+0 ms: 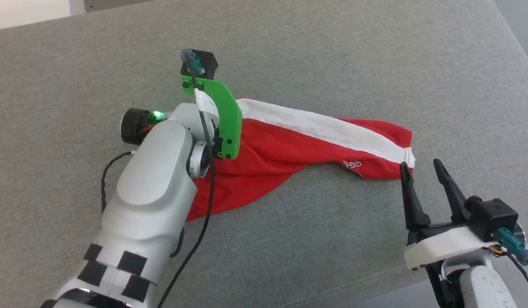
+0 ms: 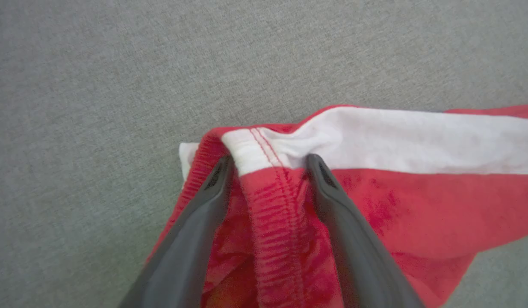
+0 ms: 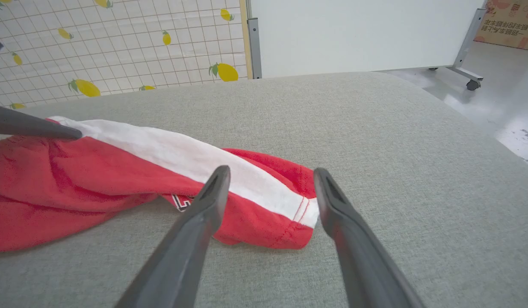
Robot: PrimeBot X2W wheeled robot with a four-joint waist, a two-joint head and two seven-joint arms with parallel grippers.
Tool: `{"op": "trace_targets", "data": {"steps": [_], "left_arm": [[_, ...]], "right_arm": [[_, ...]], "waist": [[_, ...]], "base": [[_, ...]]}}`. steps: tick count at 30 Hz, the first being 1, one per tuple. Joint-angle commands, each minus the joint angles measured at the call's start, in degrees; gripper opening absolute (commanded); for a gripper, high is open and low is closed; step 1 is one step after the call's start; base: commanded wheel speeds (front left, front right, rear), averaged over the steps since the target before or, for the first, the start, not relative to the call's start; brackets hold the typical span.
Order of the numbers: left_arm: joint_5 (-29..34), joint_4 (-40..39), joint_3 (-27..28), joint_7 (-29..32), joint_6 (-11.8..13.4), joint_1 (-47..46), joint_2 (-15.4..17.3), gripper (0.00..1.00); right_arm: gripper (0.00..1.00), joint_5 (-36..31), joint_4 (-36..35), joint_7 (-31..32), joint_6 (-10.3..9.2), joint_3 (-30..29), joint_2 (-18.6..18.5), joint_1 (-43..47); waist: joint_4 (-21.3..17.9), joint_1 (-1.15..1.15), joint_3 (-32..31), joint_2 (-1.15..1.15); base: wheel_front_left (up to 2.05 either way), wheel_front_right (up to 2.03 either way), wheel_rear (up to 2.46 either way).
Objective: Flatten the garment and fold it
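The grey woven-fabric tabletop (image 1: pixel 332 55) lies bare beyond the garment. Beyond the right gripper (image 3: pixel 272 171) and out to its right the top runs to a rounded edge, with pale glossy floor (image 3: pixel 503 107) below, so open room ends soonest on that side. Straight ahead of it, past the far edge, stand a white panel on a wheeled metal frame (image 3: pixel 353 34) and a lemon-printed grid-pattern sheet (image 3: pixel 118 42). The bright red thin-fabric garment (image 1: pixel 289 145) lies rumpled and drawn out long between the two grippers, its broad white side stripe (image 1: pixel 315 126) running from one to the other. The right gripper's two dark fingers stand wide apart and hold nothing. They frame the stitched white hem trim (image 3: pixel 308 211), one tip over the red cloth and the other just beside the hem end, with white-outlined lettering (image 3: pixel 182 201) peeking out under the near fold to its left. The left gripper (image 2: pixel 270 160) points down at the opposite end — the ribbed red waistband — with its jaws spread broadly, straddling a raised ridge of that band where red meets white. Both tips rest against the cloth, yet a firm pinch cannot be made out. Ahead of it and to its left there is bare grey top.
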Motion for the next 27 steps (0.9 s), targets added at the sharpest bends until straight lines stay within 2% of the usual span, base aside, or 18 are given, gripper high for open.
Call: {"op": "trace_targets", "data": {"steps": [1,10,18,23,27], "left_arm": [[-0.02,-0.67,-0.08,-0.69,-0.08,-1.16,0.66,0.0],[0.07,-5.09,-0.05,-8.27,-0.04,1.62,1.0,0.0],[-1.47,-16.2,1.0,-15.65,-0.05,14.08,3.81,0.0],[-2.77,-24.14,0.49,-18.25,-0.06,23.24,4.59,0.0],[-2.82,-27.45,-0.23,-19.62,0.37,26.95,4.55,0.0]], "right_arm": [[1.0,0.44,0.35,-0.61,-0.09,0.02,0.03,-1.03],[1.0,-0.17,0.97,-0.76,-0.09,-0.49,0.03,-1.74],[1.0,-1.11,-1.11,0.76,-0.09,-2.16,0.03,-1.47],[1.0,-1.59,-0.86,4.44,-0.09,-4.28,0.03,-1.94],[1.0,-1.99,1.39,10.27,-0.09,-6.4,0.03,-3.82]], "waist": [[-0.31,-0.01,0.43,0.0],[1.93,-0.01,-1.43,0.0],[6.02,-0.01,-3.27,0.0],[8.74,-0.01,-3.37,0.0],[10.21,-0.01,-2.62,0.0]], "base": [[0.0,0.0,0.0],[0.0,0.0,0.0],[0.0,0.0,0.0],[0.0,0.0,0.0],[0.0,0.0,0.0]]}}
